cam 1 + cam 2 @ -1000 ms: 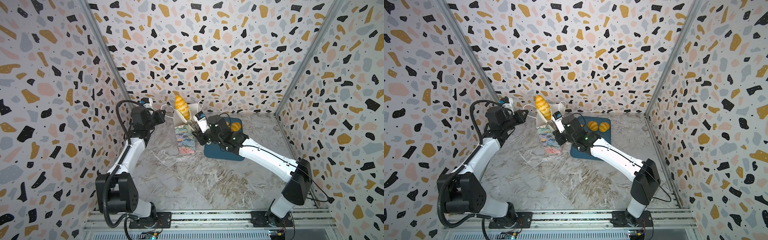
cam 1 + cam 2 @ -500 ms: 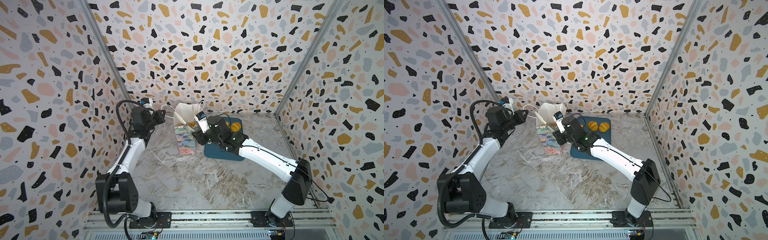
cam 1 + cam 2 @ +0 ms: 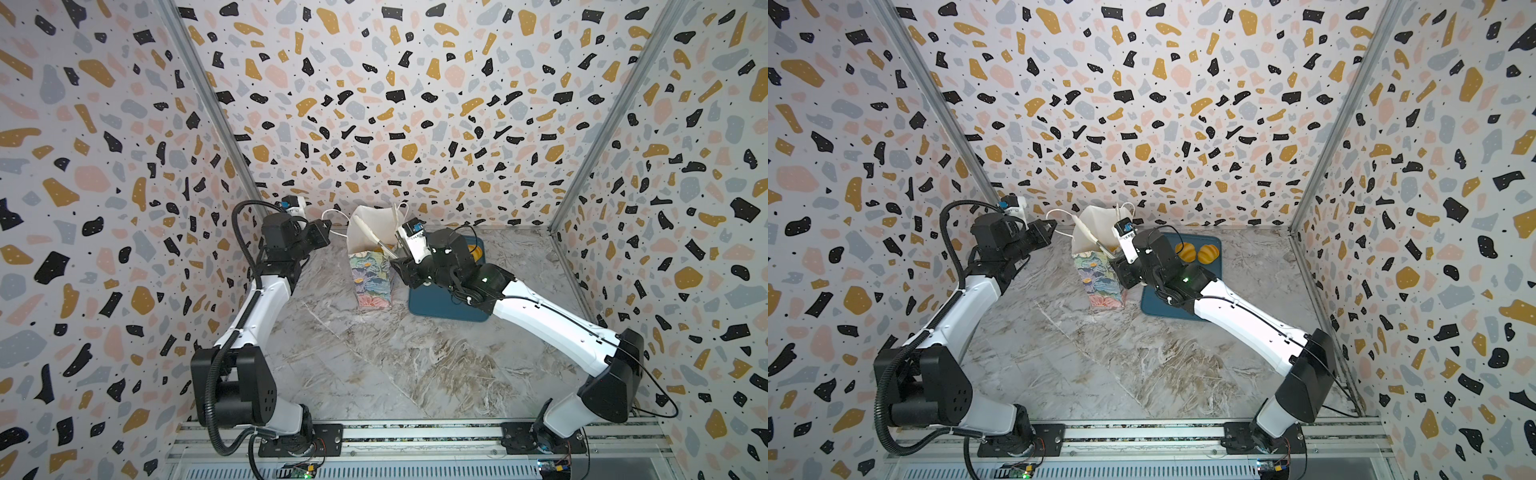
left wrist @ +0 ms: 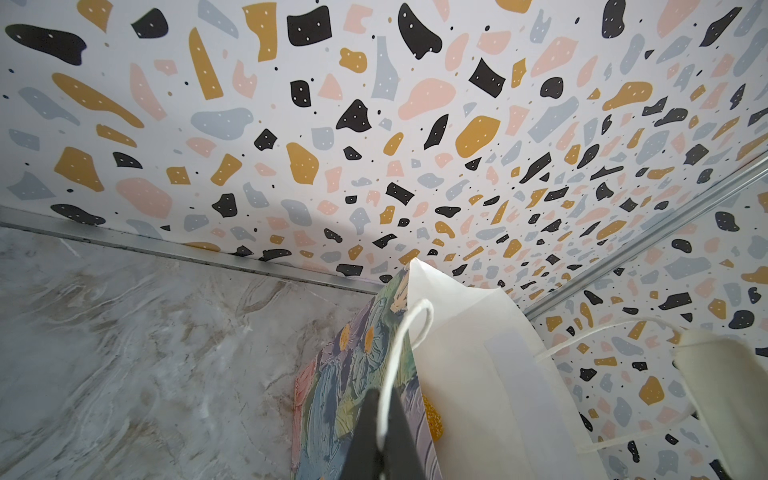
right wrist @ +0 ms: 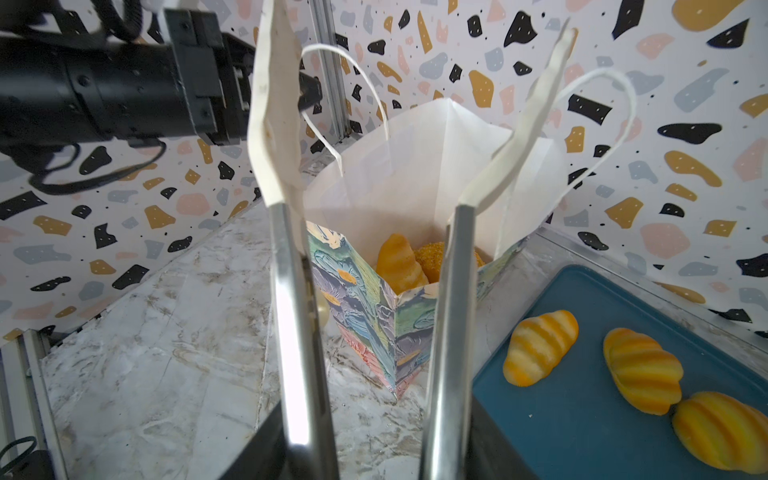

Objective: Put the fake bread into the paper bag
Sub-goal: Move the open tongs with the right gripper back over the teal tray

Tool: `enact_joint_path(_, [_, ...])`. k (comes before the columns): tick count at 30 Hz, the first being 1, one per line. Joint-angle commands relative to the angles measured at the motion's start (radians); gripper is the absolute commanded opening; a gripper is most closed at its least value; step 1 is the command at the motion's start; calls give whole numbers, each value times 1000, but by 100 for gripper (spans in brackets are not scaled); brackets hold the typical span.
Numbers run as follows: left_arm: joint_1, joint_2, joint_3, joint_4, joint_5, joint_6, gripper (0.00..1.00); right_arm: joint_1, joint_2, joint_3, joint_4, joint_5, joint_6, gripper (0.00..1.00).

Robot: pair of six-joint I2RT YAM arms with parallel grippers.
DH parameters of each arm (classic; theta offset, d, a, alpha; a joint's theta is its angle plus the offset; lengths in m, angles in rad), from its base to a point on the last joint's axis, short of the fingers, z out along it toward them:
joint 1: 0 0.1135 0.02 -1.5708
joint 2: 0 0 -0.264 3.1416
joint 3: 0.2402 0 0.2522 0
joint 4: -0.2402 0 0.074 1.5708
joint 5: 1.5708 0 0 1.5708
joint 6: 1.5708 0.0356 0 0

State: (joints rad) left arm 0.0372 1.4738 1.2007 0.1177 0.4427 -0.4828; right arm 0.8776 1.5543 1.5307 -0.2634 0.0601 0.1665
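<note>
Right claw point(image 5: 415, 50) released, empty. Three golden-brown striped toy breads point(image 5: 540, 347) on flat dark-blue tray point(image 5: 582, 419); more inside tall floral-print paper bag point(image 5: 361, 307). Raise clear of its rim before swinging trayward. Left claw point(image 4: 380, 428) clenched on white cord handle point(image 4: 399, 345).

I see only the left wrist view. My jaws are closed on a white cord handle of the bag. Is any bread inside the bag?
Observer: Yes, the right wrist view shows a striped croissant and a speckled loaf inside the paper bag.
Operator: How many pieces lie on the tray?
Observer: Three golden pieces lie on the blue tray.
Operator: Is the right gripper holding one?
Observer: No. The right gripper is empty, jaws open, pointing at the bag mouth.
</note>
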Motion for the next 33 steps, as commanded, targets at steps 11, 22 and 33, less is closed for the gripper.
enact_joint_path(11, [-2,-26,-16,48,-2,13,0,6,-178,-103,90,43,-21,54])
enact_joint_path(22, [-2,-26,-23,60,1,5,0,-13,-241,-223,99,97,-10,54])
enact_joint_path(33, [-2,-24,-23,59,-1,6,0,-113,-322,-346,124,74,29,54])
